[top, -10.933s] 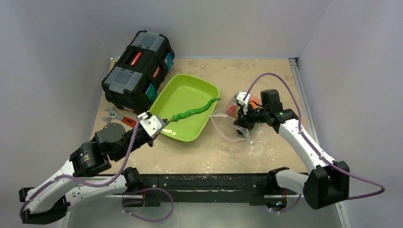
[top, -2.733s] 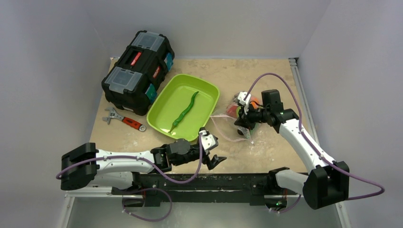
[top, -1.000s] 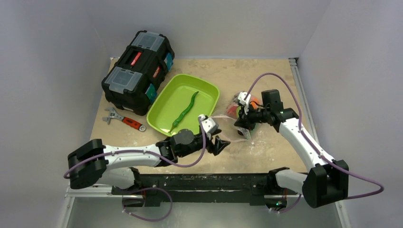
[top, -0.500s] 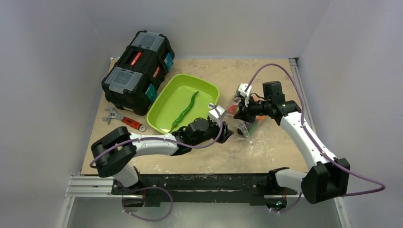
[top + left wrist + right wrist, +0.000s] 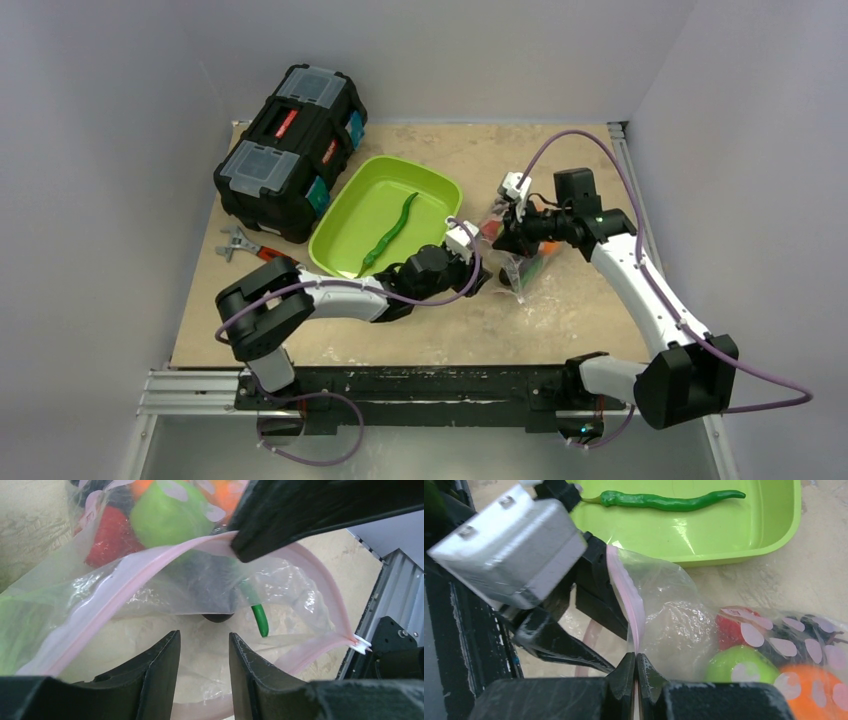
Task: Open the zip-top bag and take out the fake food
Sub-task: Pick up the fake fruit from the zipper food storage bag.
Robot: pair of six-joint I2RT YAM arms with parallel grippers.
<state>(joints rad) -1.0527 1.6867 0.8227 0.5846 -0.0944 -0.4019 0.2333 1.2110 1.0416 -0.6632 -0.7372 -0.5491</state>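
Note:
The clear zip-top bag [image 5: 516, 262] lies right of the lime-green tray [image 5: 425, 187], its mouth held open. My right gripper [image 5: 506, 238] is shut on the pink zip strip [image 5: 626, 600], pinching it at the upper lip [image 5: 636, 657]. My left gripper [image 5: 202, 637] is open and empty, its fingers [image 5: 559, 642] at the bag's mouth. Inside the bag are a lime-green ball [image 5: 167, 515], a red pepper [image 5: 107, 537], a dark eggplant [image 5: 210, 587] and an orange fruit [image 5: 814, 690]. The long green pod [image 5: 392, 235] lies in the tray.
A black toolbox [image 5: 290, 145] stands at the far left. A red-handled wrench [image 5: 250, 250] lies in front of it, beside my left arm. The tray's right rim is close beside the bag's mouth.
My left gripper has let go of the green pod, which now lies in the tray, and has swung right up to the bag's mouth. My right gripper has lifted the zip strip slightly.

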